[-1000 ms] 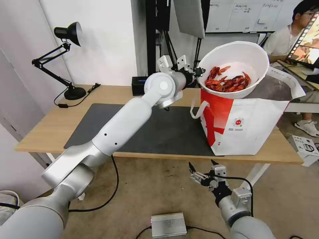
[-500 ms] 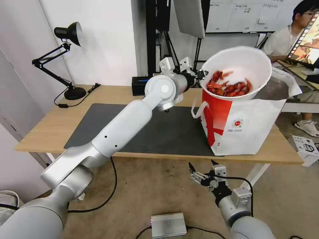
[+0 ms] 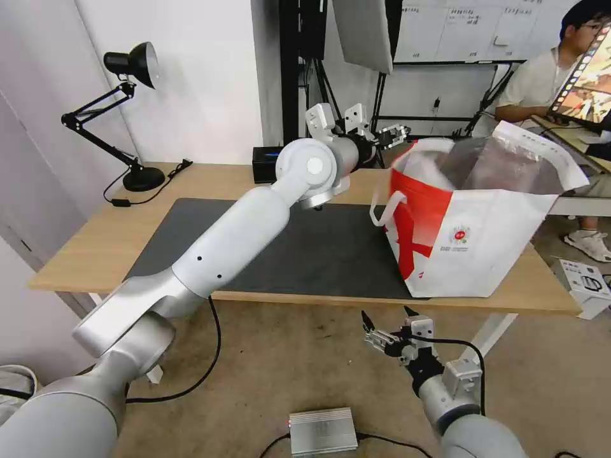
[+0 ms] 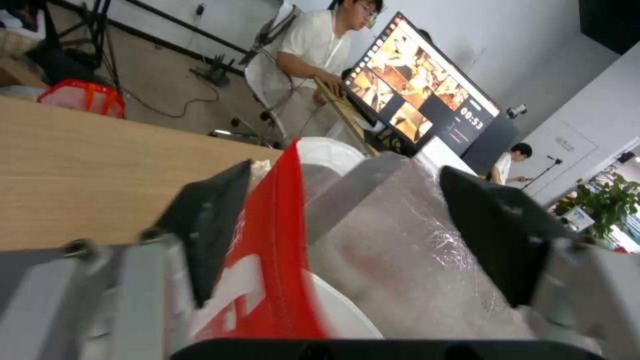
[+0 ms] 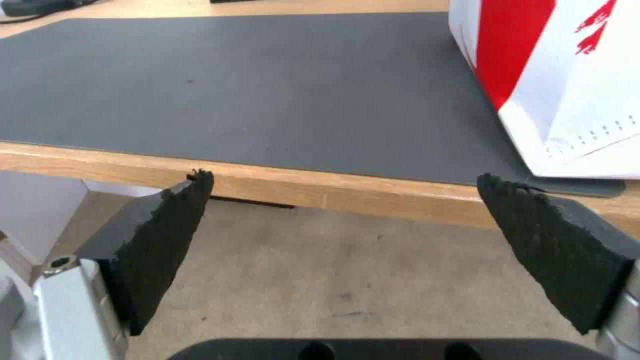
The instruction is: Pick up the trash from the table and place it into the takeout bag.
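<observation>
The takeout bag (image 3: 471, 235) stands open on the right end of the table (image 3: 95, 248), its foil lining showing. Inside its near-left corner a blurred white bowl (image 3: 420, 168) sits low, mostly hidden by the bag wall; its red scraps are hidden. My left gripper (image 3: 394, 133) hovers open and empty just above the bag's left rim. In the left wrist view the gripper (image 4: 347, 170) spreads over the red bag edge (image 4: 280, 240) and the foil. My right gripper (image 3: 385, 324) hangs open below the table's front edge, and shows as the right gripper (image 5: 343, 176) in the right wrist view.
A dark grey mat (image 3: 305, 248) covers the table's middle. A black desk lamp (image 3: 127, 114) stands at the back left and a black box (image 3: 266, 164) at the back edge. On the floor lie a silver box (image 3: 323, 430) and a white box (image 3: 582, 283).
The bowl of red scraps, held over the bag a second ago, has dropped into the bag. My left gripper has opened and let it go. The right arm has not moved.
</observation>
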